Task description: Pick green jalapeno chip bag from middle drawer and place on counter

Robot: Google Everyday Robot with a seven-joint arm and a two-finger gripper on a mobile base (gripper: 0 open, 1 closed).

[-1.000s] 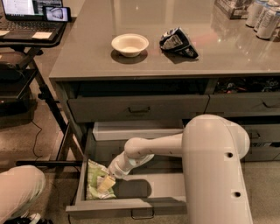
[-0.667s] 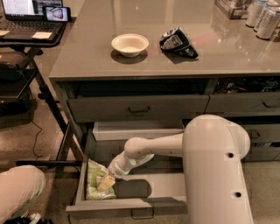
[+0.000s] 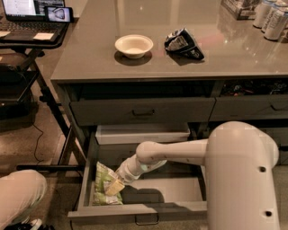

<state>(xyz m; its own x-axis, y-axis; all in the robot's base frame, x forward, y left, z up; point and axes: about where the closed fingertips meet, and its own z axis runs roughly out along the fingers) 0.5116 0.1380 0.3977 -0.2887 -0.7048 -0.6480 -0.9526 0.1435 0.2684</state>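
Note:
The green jalapeno chip bag [image 3: 104, 188] lies at the left end of the open middle drawer [image 3: 180, 191], on its flat grey bottom. My arm reaches down and left from the lower right into the drawer. My gripper [image 3: 113, 187] sits on the bag's right side, touching it. The counter [image 3: 90, 54] spans the top of the view.
On the counter stand a white bowl [image 3: 133, 45], a black and silver snack bag [image 3: 182, 43] and cans [image 3: 271, 12] at the far right. A closed drawer [image 3: 143, 111] is above the open one. A laptop stand [image 3: 31, 27] is at the left.

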